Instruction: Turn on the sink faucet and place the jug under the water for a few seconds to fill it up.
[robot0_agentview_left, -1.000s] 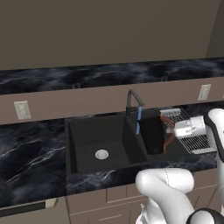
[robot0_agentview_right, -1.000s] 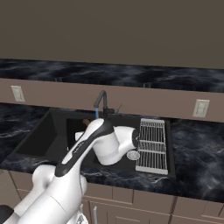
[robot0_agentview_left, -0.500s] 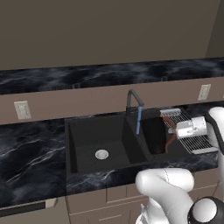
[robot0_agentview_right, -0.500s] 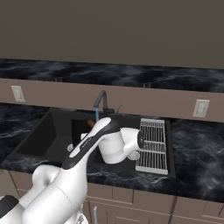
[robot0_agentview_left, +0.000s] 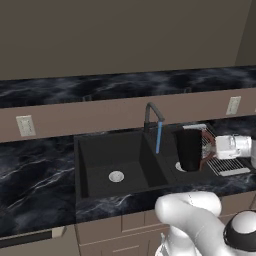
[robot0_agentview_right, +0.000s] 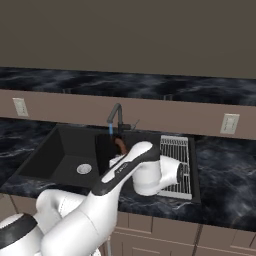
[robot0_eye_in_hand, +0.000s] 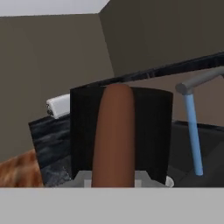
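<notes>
My fingers pinch the brown handle of the jug (robot0_agentview_left: 189, 149), which is held upright in the air above the sink (robot0_agentview_left: 112, 165), just beside the water (robot0_agentview_left: 158, 136) from the faucet (robot0_agentview_left: 151, 115). I should slide it level until the stream drops inside the rim.

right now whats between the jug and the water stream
Nothing. In the left base view only bare black sink shows between the jug and the water; the hand view shows the same open gap beside the jug.
</notes>
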